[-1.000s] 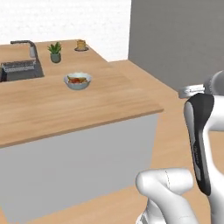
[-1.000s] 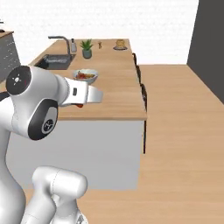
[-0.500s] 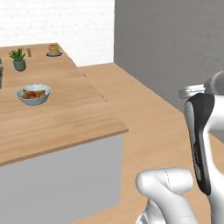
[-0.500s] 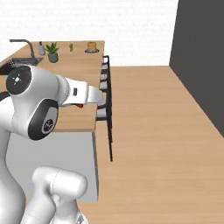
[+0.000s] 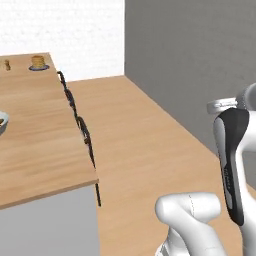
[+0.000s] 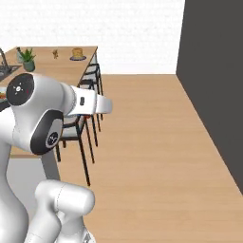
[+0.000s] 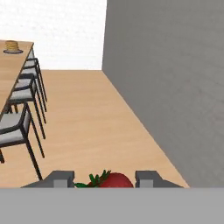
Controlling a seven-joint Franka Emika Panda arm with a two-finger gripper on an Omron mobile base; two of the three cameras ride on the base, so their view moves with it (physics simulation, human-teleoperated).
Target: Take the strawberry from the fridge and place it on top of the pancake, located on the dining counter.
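A dark-red strawberry (image 7: 114, 180) with green leaves sits between my two fingertips (image 7: 61, 178); my gripper (image 7: 105, 179) is shut on it, held over open wood floor. Far off, the pancake (image 5: 38, 61) (image 6: 78, 52) (image 7: 12, 45) is a golden stack on a dark plate at the far end of the light-wood dining counter (image 5: 40, 145) (image 6: 52, 66) (image 7: 8, 65). My arm (image 6: 42, 114) is folded close to the base, well short of the pancake. The fridge is out of view.
Black-framed stools (image 5: 82, 130) (image 6: 88, 90) (image 7: 19, 118) line the counter's right side. A small brown shaker (image 5: 7, 64) (image 6: 55, 53) stands by the pancake, and a potted plant (image 6: 27, 59) nearer me. A grey wall (image 7: 175, 78) runs along the right of the floor.
The whole scene has slid left in both base views: the base has moved, bringing the counter's stool side into view. The arm's pose is unchanged.
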